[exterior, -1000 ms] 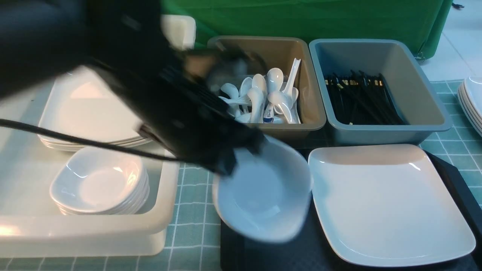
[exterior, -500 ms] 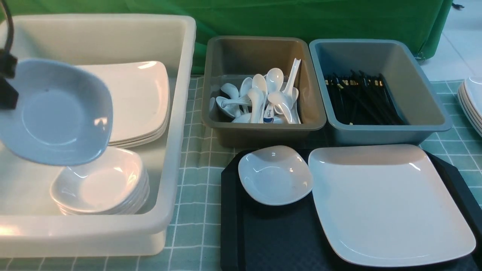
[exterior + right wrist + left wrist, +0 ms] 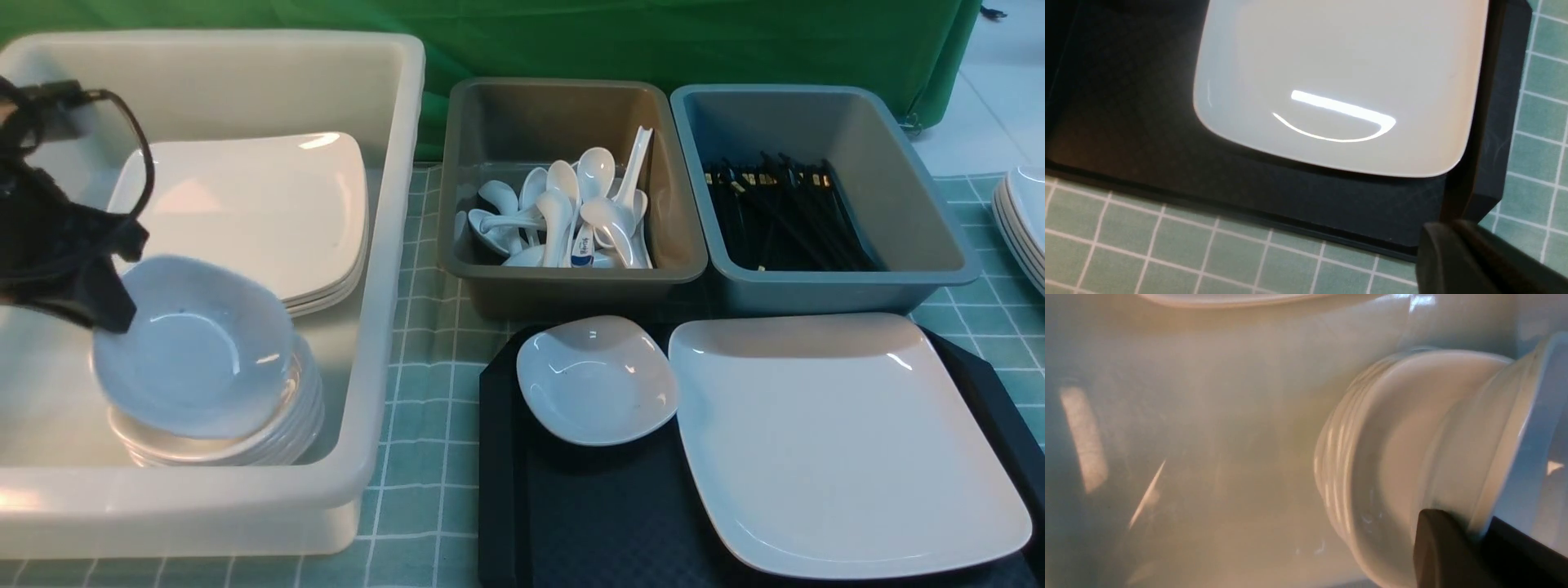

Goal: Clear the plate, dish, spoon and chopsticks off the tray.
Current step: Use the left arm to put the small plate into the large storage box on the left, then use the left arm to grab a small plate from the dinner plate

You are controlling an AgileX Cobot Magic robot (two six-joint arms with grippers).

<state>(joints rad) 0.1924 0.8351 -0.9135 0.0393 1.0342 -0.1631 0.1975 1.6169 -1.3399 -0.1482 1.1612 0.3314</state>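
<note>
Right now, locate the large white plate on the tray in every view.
Front view: the plate lies lower right, on the tray.
Left wrist view: not in it.
Right wrist view: the plate fills the upper middle of the picture.
Shared landmark: the tray's black rim, beside the plate in both those views.

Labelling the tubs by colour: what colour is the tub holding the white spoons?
The spoon tub is dull olive-brown, seen best in the front view.
</note>
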